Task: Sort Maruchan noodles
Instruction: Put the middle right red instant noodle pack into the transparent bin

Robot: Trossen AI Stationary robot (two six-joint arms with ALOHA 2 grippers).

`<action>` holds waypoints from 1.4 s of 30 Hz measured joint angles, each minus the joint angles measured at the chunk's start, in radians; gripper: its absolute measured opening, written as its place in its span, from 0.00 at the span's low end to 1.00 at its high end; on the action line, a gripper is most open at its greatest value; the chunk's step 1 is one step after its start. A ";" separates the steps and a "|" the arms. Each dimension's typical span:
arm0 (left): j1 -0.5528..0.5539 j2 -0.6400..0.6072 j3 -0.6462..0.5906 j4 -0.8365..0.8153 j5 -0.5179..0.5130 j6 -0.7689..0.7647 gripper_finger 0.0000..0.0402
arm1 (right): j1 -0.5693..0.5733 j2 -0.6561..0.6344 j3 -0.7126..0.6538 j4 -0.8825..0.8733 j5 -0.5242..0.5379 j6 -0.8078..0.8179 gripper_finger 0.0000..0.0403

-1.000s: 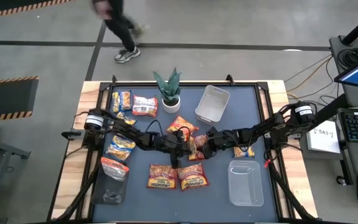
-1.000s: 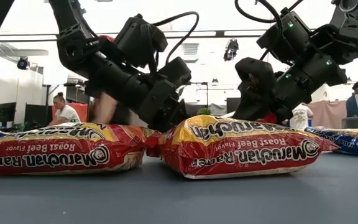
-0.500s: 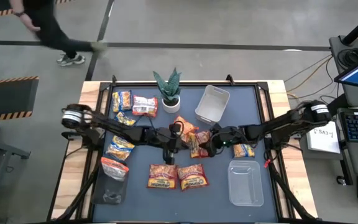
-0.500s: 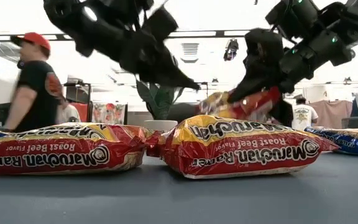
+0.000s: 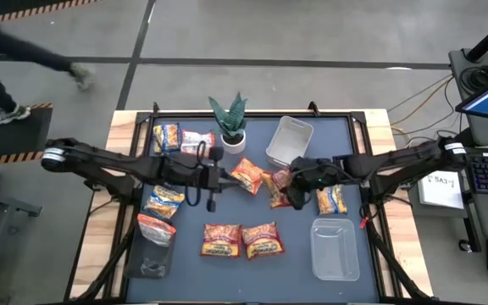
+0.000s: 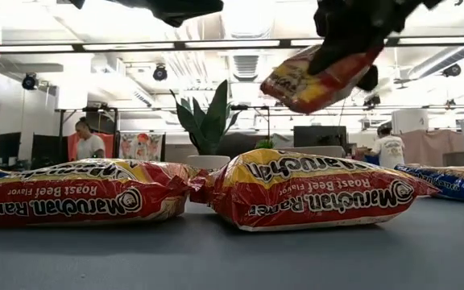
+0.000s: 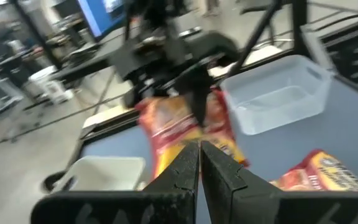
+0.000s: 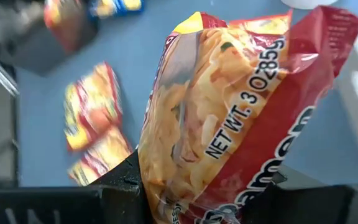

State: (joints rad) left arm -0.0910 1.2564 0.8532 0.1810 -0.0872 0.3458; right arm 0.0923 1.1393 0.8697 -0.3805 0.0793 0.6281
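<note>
Several Maruchan noodle packets lie flat on the dark mat: two red ones (image 5: 221,240) (image 5: 263,240) near the front, an orange one (image 5: 248,174) in the middle, a yellow-and-blue one (image 5: 331,200) to the right, and others at the left (image 5: 166,202). My right gripper (image 5: 289,187) is shut on an orange-red packet (image 6: 321,76) above the mat's middle. My left gripper (image 7: 199,155) is shut and empty, raised left of the middle (image 5: 219,178). My right gripper pinches the orange-red packet by one short end (image 8: 188,193) between its two fingers. The fingers come slanting down from the table's right. The packet is lifted clear of the mat and hangs tilted below the gripper (image 6: 353,28).
A white bin (image 5: 289,141) stands at the far middle beside a potted plant (image 5: 230,123). A clear bin (image 5: 335,248) sits at the near right, and a dark grey bin (image 5: 151,254) at the near left. People move in the room beyond the table.
My right gripper has risen from the packets in the middle and carried the orange-red packet up, clear of the mat. My left gripper has risen too and drawn back toward the table's left edge.
</note>
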 joint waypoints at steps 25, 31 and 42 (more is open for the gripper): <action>0.001 -0.033 0.000 -0.112 -0.114 -0.032 0.00 | 0.445 0.318 0.504 -1.018 -0.166 -0.389 0.36; 0.001 -0.033 0.000 -0.113 -0.114 -0.031 0.00 | 0.537 0.402 0.501 -1.067 -0.131 -0.407 0.36; 0.001 -0.033 0.000 -0.114 -0.115 -0.022 0.00 | 0.565 0.471 0.500 -1.107 -0.089 -0.403 0.36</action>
State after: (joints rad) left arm -0.0898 1.2232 0.8532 0.0673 -0.2020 0.3233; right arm 0.6571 1.6102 1.3697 -1.4872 -0.0100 0.2246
